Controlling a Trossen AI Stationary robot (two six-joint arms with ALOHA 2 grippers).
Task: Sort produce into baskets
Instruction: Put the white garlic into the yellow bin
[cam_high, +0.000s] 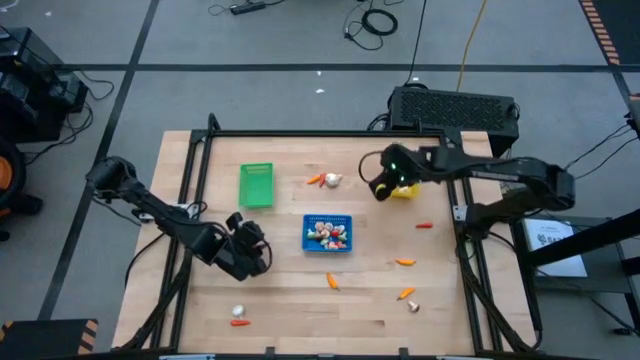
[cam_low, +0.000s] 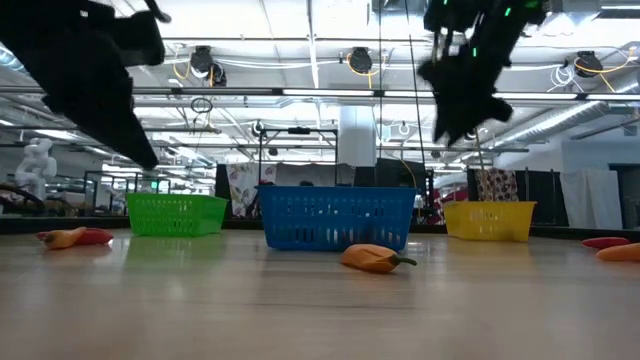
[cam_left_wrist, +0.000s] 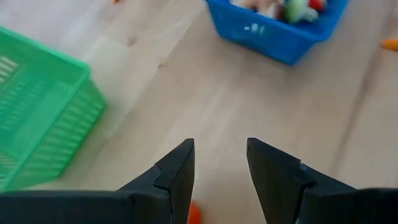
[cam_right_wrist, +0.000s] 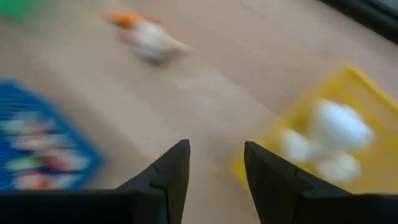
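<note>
High view, mid-sort: I see my right gripper, fingers apart and empty, right of centre in the frame beside the yellow basket holding white bulbs. The blue basket at centre is well filled, the green basket looks empty. My left gripper moves parted at lower left; peppers lie scattered, so I judge about half remains.

Two arms of jointed black segments are seen, the left arm trailing dark cables along its links. The right arm is marked by small green lights near its wrist. Each ends in wedge-shaped matte black jaws
</note>
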